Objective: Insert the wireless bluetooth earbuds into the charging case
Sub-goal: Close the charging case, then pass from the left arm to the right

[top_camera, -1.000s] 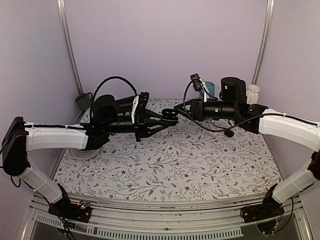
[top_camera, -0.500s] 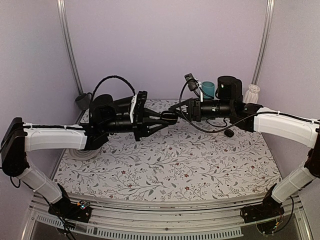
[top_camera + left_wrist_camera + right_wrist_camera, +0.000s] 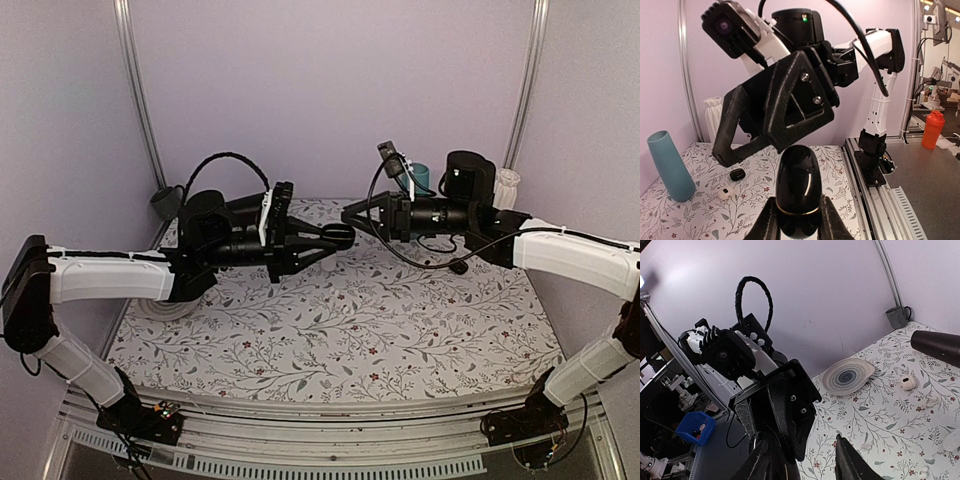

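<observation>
The left gripper [image 3: 799, 216] is clamped on the black charging case [image 3: 799, 187] and holds it upright above the table [image 3: 330, 320]. The case lid is shut, so its contents are hidden. The right gripper [image 3: 805, 465], jaws partly apart and empty, hovers just beside the case's top. A teal vase [image 3: 667, 167] stands behind; its inside is unseen.

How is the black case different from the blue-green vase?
The charging case is shiny black; the vase is matte teal. The case is pinched in the left gripper, off the table; the vase stands on the table. Both are smooth, but only the vase is taller than wide.
</observation>
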